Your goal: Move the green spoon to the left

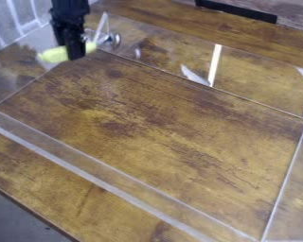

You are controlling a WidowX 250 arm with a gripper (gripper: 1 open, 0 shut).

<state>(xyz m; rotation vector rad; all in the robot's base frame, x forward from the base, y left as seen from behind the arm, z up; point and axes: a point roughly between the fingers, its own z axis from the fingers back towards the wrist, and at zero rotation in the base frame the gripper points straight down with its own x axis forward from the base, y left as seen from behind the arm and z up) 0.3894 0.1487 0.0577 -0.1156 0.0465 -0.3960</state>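
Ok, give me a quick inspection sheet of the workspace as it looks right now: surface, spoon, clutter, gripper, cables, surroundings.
Surface: dark wooden table ringed by low clear plastic walls; glare streaks toward the far side.
Job's things: green spoon at the far left corner, yellow-green handle to the left of the gripper, silver bowl to its right.
Clutter: nothing seen.
Gripper: black gripper pointing down, closed on the spoon at mid-length; whether the spoon touches the table cannot be told.
Cables: nothing seen.
Surroundings: pale tiled wall at top left; a dark object at the top edge, unclear what.
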